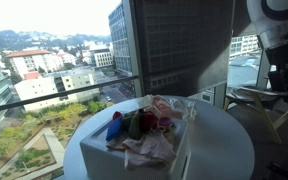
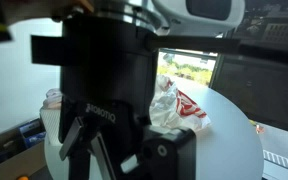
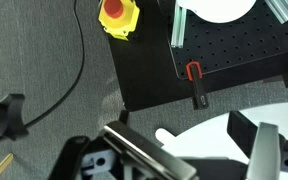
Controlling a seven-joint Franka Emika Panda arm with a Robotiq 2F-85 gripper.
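The pincer (image 2: 89, 150) hangs wide open, holding nothing. Past it, on the white table (image 2: 229, 140), lies a crumpled white-and-red heap (image 2: 174, 105), clear of its fingers. Down below the pincer on a black tabletop sit a black board (image 3: 234, 60) and, farther off, a yellow box (image 3: 117, 15).

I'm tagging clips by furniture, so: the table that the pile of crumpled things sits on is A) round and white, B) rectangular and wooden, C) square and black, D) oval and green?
A: in both exterior views the table under the pile shows a curved rim and a white top.
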